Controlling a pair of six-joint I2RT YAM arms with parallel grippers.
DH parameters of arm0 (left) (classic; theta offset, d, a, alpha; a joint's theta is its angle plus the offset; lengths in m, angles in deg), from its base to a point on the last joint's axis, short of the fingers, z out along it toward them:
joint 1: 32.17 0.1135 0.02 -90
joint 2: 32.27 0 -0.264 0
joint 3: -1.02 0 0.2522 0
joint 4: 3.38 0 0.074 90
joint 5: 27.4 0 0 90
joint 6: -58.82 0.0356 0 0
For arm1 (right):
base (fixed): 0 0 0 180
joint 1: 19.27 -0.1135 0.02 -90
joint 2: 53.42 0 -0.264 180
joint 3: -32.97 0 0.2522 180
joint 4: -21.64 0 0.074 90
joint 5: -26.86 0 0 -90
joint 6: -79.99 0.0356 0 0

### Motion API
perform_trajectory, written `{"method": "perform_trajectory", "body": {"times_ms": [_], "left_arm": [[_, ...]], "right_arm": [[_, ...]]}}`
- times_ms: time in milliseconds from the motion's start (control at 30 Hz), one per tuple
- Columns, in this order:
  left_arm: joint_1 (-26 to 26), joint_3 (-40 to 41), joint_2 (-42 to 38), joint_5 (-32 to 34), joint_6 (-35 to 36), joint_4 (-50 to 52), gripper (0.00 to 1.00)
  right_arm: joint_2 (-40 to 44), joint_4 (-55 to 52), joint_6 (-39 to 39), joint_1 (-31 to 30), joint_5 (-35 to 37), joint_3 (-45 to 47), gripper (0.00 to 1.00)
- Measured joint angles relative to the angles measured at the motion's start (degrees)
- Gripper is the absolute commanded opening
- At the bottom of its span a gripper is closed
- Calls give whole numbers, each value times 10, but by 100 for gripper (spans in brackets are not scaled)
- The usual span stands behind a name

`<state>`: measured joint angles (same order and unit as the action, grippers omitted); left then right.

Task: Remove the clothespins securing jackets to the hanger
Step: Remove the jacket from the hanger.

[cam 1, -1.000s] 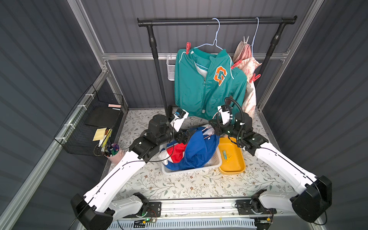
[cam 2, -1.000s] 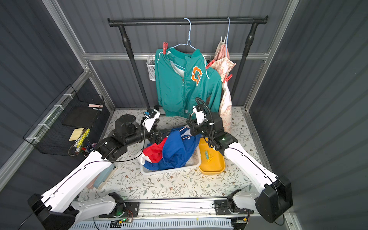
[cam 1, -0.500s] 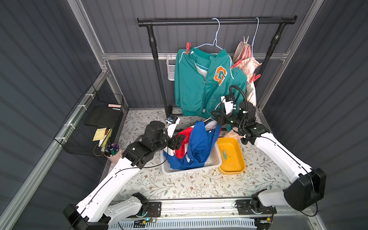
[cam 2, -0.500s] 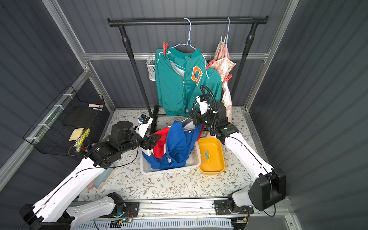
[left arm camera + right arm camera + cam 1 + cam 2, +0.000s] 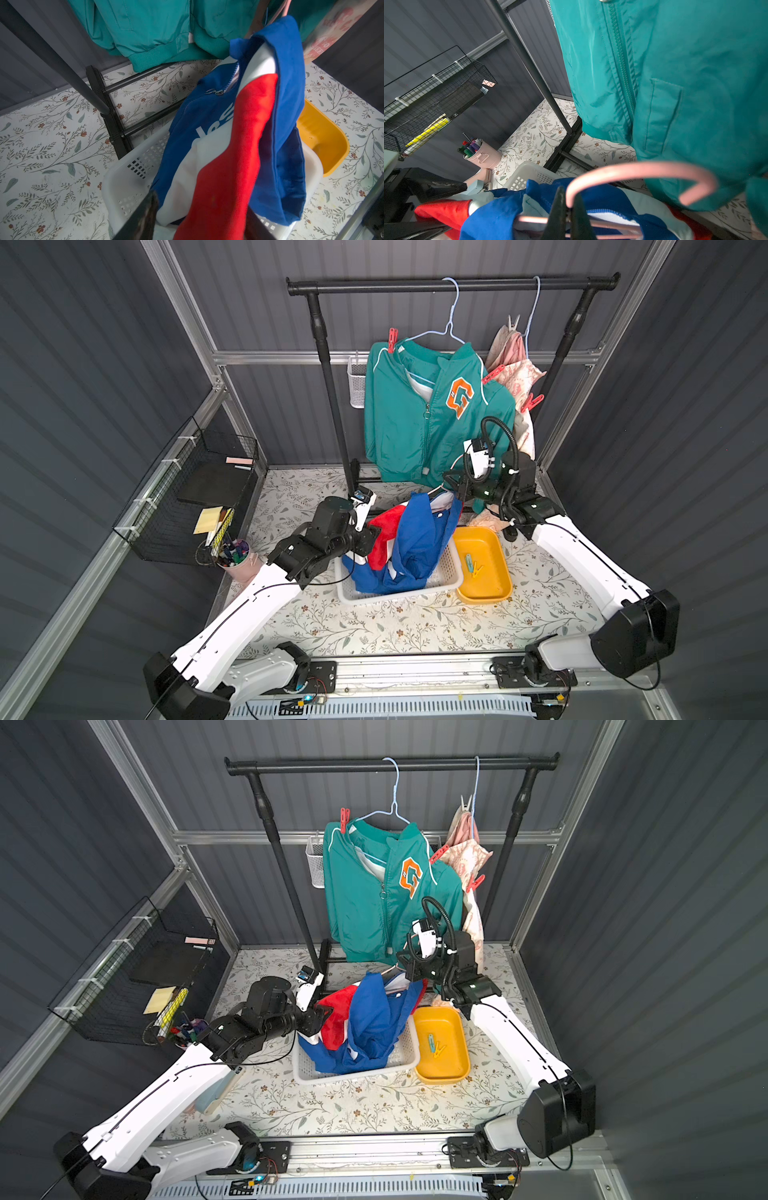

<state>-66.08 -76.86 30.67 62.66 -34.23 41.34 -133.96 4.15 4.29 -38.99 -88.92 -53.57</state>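
Jaws clenched on the neck of a pink hanger [image 5: 639, 169], the right gripper [image 5: 569, 199] holds the blue jacket [image 5: 419, 539] draped above the white basket [image 5: 446, 578] on the counter [image 5: 395, 626]. A second ago the garment lay lower in the basket with both arms crowded over it. The left gripper [image 5: 201, 207] has since dropped back to the jacket's near side and narrowed its jaws around the red sleeve, which now runs between them; whether they actually pinch the cloth cannot be told. Two clothespins [image 5: 473, 566], one teal and one yellow, lie in the yellow tray [image 5: 478, 539] just beside the basket, and none shows on the blue jacket, so the arms appear to be drawing a freed garment off its hanger rather than taking a clip. On the rail [image 5: 415, 285] behind, the job is unfinished: coral clothespins [image 5: 392, 339] sit at each shoulder of the teal jacket [image 5: 399, 427], and another coral one and a whitish one grip the cream jacket [image 5: 521, 377].
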Motion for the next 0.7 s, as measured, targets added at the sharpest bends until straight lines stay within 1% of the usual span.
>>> {"method": "perform_trajectory", "body": {"times_ms": [67,200,267,367,533,633,700], "left_arm": [[0,1,-5,0,0,0,50],[0,1,-10,0,-2,0,36],[0,1,-11,0,-4,1,33],[0,1,-12,0,-5,5,24],[0,1,-17,0,-10,9,4],[0,1,-22,0,-13,11,0],[0,1,-27,1,-15,12,0]], "right_arm": [[-5,-2,0,1,-1,-7,0],[-12,-2,0,2,-2,-12,0],[-13,-2,0,3,-2,-12,0],[-14,-2,0,3,-3,-12,0],[-15,-2,0,3,-6,-12,0],[-23,-2,1,4,-9,-20,0],[-30,-2,2,4,-10,-29,0]]}}
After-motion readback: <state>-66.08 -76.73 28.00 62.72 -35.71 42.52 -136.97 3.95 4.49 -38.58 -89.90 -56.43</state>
